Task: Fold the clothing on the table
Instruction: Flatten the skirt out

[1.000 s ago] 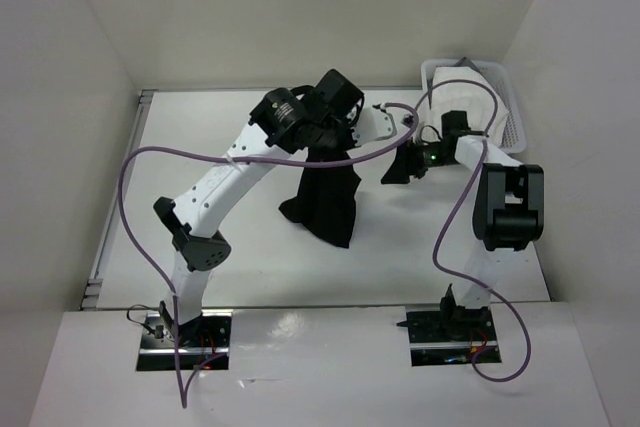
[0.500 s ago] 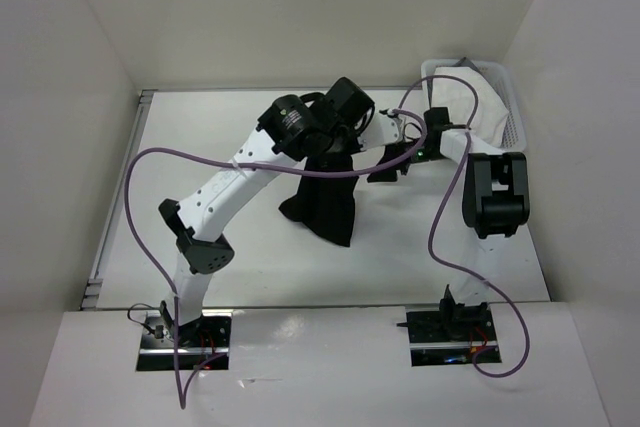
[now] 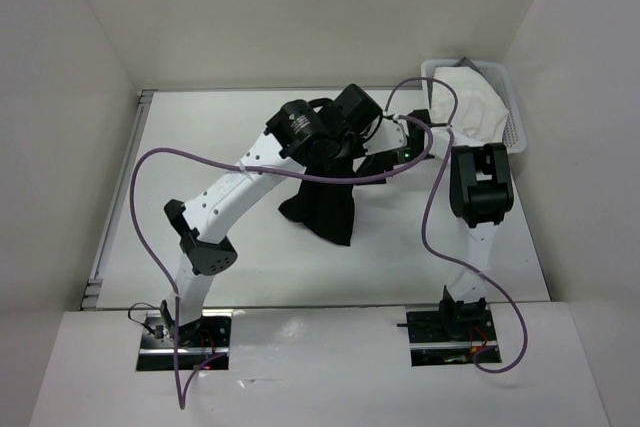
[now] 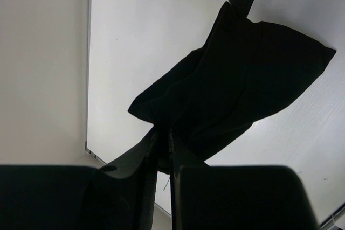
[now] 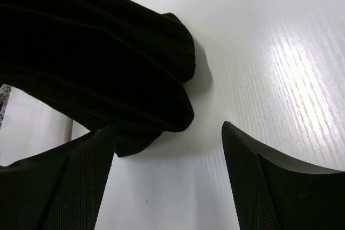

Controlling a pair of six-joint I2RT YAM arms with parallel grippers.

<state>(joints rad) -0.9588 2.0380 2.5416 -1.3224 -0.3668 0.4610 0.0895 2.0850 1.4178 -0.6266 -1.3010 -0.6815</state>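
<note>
The black clothing [image 3: 325, 207] hangs bunched from my left gripper [image 3: 338, 150], its lower part resting on the white table [image 3: 200, 157]. In the left wrist view the left gripper [image 4: 161, 134] is shut on a pinched fold of the clothing [image 4: 242, 74], which spreads out below it. My right gripper [image 3: 382, 160] is just right of the hanging cloth, open. In the right wrist view the right gripper [image 5: 169, 124] stands wide above the table [image 5: 269, 52], with rounded folds of the clothing [image 5: 97, 52] just ahead of its left finger [image 5: 81, 181] and nothing between the fingers.
A white mesh basket [image 3: 512, 125] holding a white cloth [image 3: 470, 95] stands at the table's far right corner. White walls enclose the table on three sides. A metal edge strip [image 3: 120, 207] runs along the left side. Purple cables loop off both arms.
My right arm has swung left, bringing its open gripper up beside the hanging clothing. The left arm has shifted slightly right, still holding the clothing.
</note>
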